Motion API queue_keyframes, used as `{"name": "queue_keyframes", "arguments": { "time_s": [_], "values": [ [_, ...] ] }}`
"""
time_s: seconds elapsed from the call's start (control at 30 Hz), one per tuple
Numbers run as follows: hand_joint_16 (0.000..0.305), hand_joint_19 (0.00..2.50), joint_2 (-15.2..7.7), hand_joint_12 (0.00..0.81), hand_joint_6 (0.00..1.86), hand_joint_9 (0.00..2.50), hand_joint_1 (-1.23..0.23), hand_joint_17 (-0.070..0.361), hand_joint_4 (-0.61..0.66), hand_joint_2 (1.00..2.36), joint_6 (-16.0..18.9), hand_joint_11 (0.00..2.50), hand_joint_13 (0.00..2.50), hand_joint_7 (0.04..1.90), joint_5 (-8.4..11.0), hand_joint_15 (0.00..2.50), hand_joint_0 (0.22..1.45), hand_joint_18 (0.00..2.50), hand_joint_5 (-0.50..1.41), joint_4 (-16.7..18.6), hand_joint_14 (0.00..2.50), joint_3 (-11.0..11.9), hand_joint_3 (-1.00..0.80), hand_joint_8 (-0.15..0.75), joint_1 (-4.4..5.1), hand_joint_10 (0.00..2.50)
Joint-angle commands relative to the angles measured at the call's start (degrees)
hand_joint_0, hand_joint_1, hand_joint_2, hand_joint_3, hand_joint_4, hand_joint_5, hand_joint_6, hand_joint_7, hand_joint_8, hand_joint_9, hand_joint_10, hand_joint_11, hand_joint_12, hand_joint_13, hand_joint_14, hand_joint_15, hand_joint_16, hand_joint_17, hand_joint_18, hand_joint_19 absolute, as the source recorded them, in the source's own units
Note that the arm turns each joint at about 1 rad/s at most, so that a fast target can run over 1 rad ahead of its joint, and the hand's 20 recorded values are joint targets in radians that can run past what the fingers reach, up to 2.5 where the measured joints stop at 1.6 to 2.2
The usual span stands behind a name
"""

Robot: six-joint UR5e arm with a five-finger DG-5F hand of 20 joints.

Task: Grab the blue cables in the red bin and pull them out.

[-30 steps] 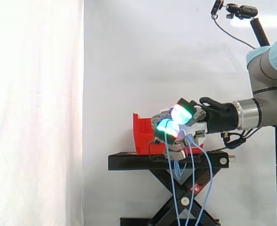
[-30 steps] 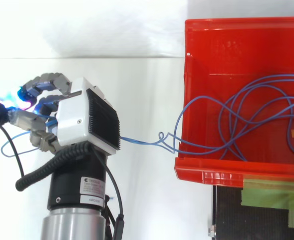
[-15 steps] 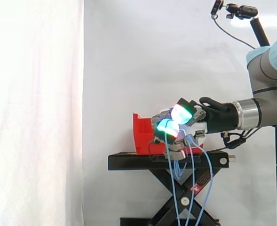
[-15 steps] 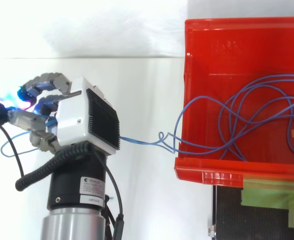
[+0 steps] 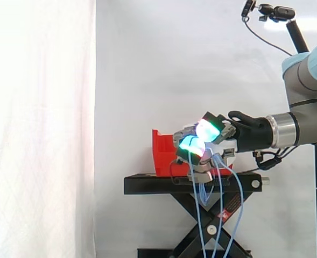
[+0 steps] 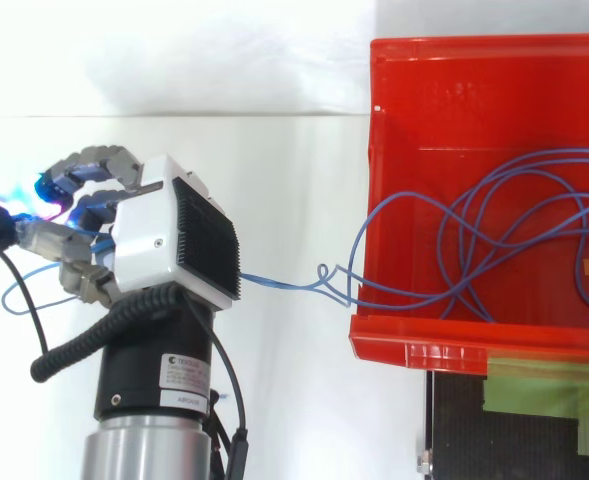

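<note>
Side view: just beside the red bin (image 5: 162, 157) on its black stand (image 5: 147, 185), the hand (image 5: 215, 141) is seen with fingers (image 5: 190, 144) clamped on the blue cables (image 5: 202, 193), strands of which hang below the bin.

Top view: a few strands are stretched from the hand (image 6: 174, 235) over the bin's rim (image 6: 414, 347), while most loops lie tangled inside the bin. If the knot at the rim is snagged, the bin could be dragged off the stand, or the strands lost from the grip.

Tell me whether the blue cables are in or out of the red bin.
Partly out: loops of the blue cables lie inside the red bin, while strands cross its rim to the hand, curled round them.
</note>
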Motion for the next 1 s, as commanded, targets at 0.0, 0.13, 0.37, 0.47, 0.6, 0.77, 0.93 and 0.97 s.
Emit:
{"name": "queue_keyframes", "arguments": {
  "time_s": [0.0, 0.13, 0.37, 0.47, 0.6, 0.77, 0.93, 0.97],
  "values": [
    [0.041, 1.19, 0.1, 0.28, 1.2, 1.37, -0.9, 0.092, -0.03, 1.0, 0.0, 1.8, 1.2, 0.54, 0.0, 1.63, 0.92, 1.03, 0.8, 0.0, 0.9, 0.0, -1.0, 0.17, 0.03, 0.0],
    [0.041, 1.18, 0.0, 0.285, 1.2, 1.37, -0.9, 0.092, -0.03, 1.0, 0.0, 1.8, 1.16, 0.54, 0.0, 1.58, 0.92, 1.02, 0.8, 0.0, 1.02, -0.1, -1.0, 0.16, 0.03, 0.0],
    [0.041, 1.19, 0.0, 0.279, 1.19, 1.35, -0.9, 0.092, -0.03, 1.0, 0.0, 1.84, 1.14, 0.54, 0.0, 1.61, 0.91, 1.02, 0.8, 0.0, 1.05, 0.0, -1.0, 0.156, 0.03, 0.0],
    [0.041, 1.19, 0.0, 0.282, 1.19, 1.35, -0.9, 0.092, -0.03, 1.0, 0.0, 1.85, 1.13, 0.54, 0.0, 1.6, 0.91, 1.02, 0.8, 0.0, 1.07, 0.0, -1.0, 0.158, 0.03, 0.0],
    [0.041, 1.19, 0.0, 0.282, 1.19, 1.35, -0.9, 0.092, -0.03, 1.0, 0.1, 1.85, 1.12, 0.53, 0.0, 1.62, 0.91, 1.02, 0.81, 0.0, 1.09, 0.0, -1.0, 0.157, -0.05, 0.0],
    [0.041, 1.19, 0.0, 0.285, 1.19, 1.35, -0.9, 0.091, -0.02, 1.0, 0.1, 1.84, 1.11, 0.53, 0.0, 1.62, 0.92, 1.02, 0.81, 0.0, 1.12, -0.1, -1.0, 0.16, 0.03, 0.0],
    [0.041, 1.18, 0.0, 0.285, 1.19, 1.35, -0.9, 0.092, -0.02, 1.0, 0.0, 1.84, 1.11, 0.54, 0.0, 1.62, 0.92, 1.02, 0.81, 0.0, 1.13, 0.0, -1.0, 0.159, 0.03, 0.0],
    [0.041, 1.19, 0.0, 0.282, 1.19, 1.35, -0.9, 0.092, -0.02, 1.0, 0.0, 1.83, 1.11, 0.53, 0.0, 1.61, 0.92, 1.02, 0.81, 0.0, 1.14, 0.0, -1.0, 0.159, 0.03, 0.0]
  ]
}}
